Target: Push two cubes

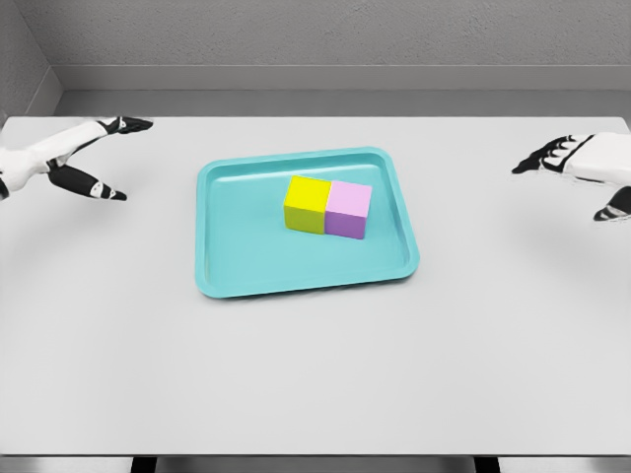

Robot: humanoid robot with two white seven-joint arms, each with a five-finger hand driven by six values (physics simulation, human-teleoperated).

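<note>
A yellow cube (pixel 308 203) and a pink-purple cube (pixel 348 209) stand side by side, touching, inside a teal tray (pixel 237 241) at the table's middle. My left hand (pixel 94 158) hovers at the far left, well clear of the tray, fingers spread and holding nothing. My right hand (pixel 582 175) hangs at the far right edge, also away from the tray, fingers relaxed and empty.
The tray rests on a pale grey table (pixel 315 374) that fills most of the view. A grey wall runs behind the table's far edge.
</note>
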